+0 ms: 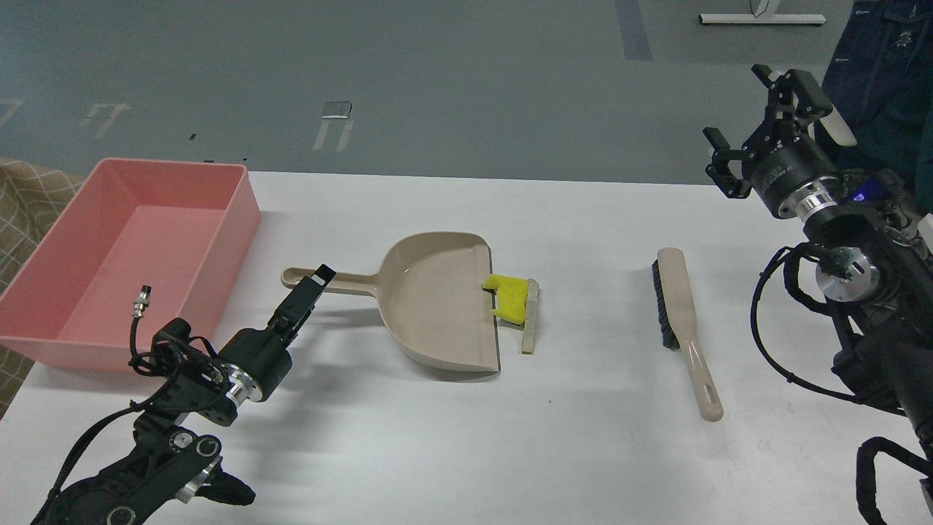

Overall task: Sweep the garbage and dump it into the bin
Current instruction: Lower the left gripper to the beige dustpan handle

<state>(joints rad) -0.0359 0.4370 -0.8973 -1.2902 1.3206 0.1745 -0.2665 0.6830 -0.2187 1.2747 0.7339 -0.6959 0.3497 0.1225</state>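
Hovering left hand [315,283] over dustpan [437,306] handle, gap indiscernible | right hand [751,124] raised, fingers spread, empty

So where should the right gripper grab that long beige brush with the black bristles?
Probably the narrow handle at the near end of the long beige plastic brush, approached from above with the fingers spanning its width. It lies flat, bristles facing left, with bare white table around the handle; the open right gripper hangs beyond it.

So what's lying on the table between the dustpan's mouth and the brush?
In the head view, a yellow chunk and a beige stick sit at the dustpan lip; from there to the brush is bare table.
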